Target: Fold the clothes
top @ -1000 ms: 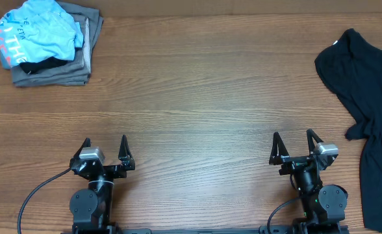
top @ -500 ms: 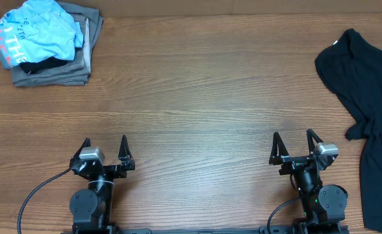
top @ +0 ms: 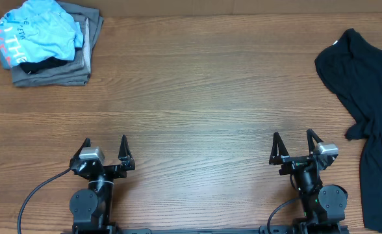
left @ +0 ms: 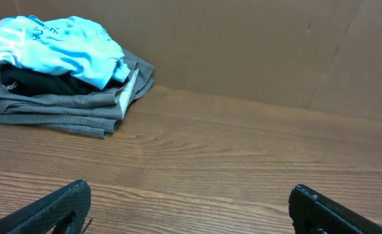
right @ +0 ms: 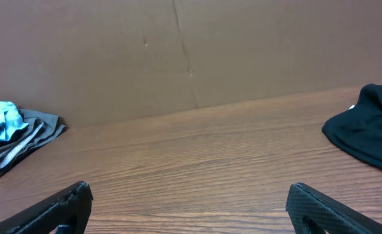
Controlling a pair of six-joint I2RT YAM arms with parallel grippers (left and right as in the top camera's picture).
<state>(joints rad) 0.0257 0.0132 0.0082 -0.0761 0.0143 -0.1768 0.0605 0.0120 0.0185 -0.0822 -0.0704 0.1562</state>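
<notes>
Open tabletop [top: 204,97] between garment pile [top: 48,55] and T-shirt [top: 373,84]

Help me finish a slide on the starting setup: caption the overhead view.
Left gripper and right gripper sit empty, fingers spread; black T-shirt lies unfolded at right, stacked garments far left.

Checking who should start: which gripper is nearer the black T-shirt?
Right. The right gripper is close beside the T-shirt; the left gripper is far off, across the table.
</notes>
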